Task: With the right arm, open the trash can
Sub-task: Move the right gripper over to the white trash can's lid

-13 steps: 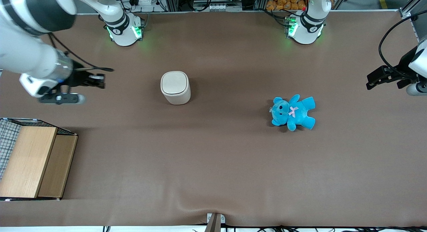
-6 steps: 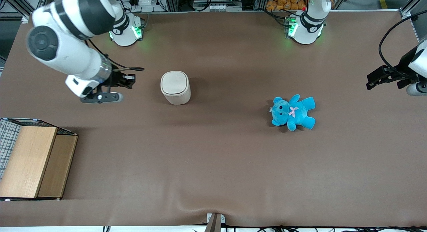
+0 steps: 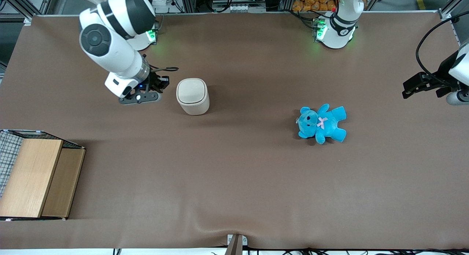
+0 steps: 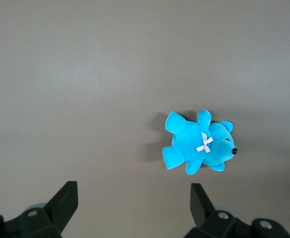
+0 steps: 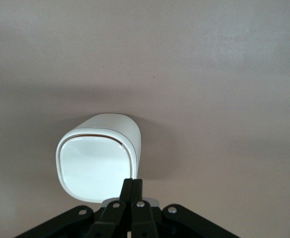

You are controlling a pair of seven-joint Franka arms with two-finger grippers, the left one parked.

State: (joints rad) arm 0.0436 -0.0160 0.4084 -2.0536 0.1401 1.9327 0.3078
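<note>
The right arm (image 3: 110, 39) hangs over the table, its gripper (image 3: 161, 82) just beside the trash can (image 3: 193, 96) and not touching it, fingers pressed together in the wrist view. The can lies toward the parked arm's end from those fingertips. It stands upright, long axis vertical, lid (image 5: 92, 166) closed and facing up. A blue teddy bear (image 3: 321, 123) lies well apart.

The trash can (image 3: 192, 96) is set upright on the table (image 3: 234, 181), its lid closed; the gripper (image 3: 161, 83) is held just beside it, toward the working arm's end, fingers pressed together; the teddy bear (image 3: 321, 123) is laid well apart, toward the parked arm's end; the wooden box (image 3: 34, 176) is placed nearer the front camera than the gripper.
</note>
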